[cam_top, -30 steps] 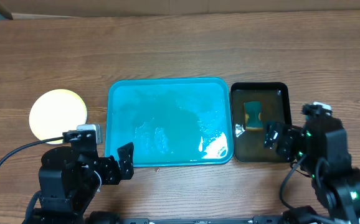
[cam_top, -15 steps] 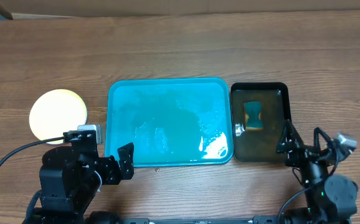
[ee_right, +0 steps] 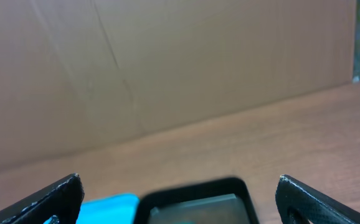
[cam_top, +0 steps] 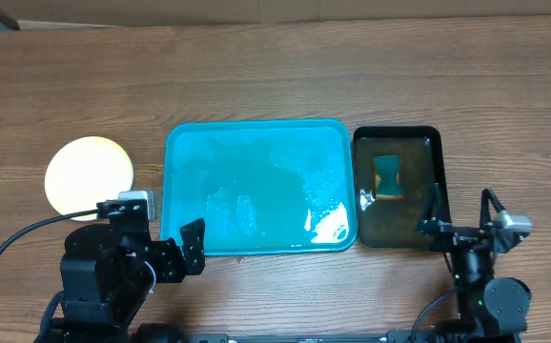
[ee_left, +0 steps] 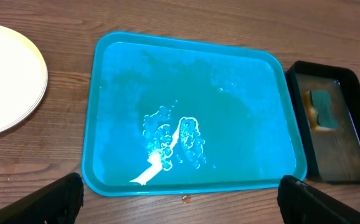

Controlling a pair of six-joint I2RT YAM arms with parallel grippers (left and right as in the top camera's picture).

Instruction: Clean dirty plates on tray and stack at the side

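A brown wood-grain table is seen from above, with a plain cardboard wall behind it. One pale yellow-green plate lies on the table left of the tray, near it but apart. Whether other plates sit beneath it cannot be told. One teal-blue tray sits mid-table, its floor wet and streaked with foam. Just beside its right edge stands one black tray of brownish water, holding one sponge. Two grippers sit at the near edge, the left gripper and the right gripper. Both are spread wide and grip nothing.
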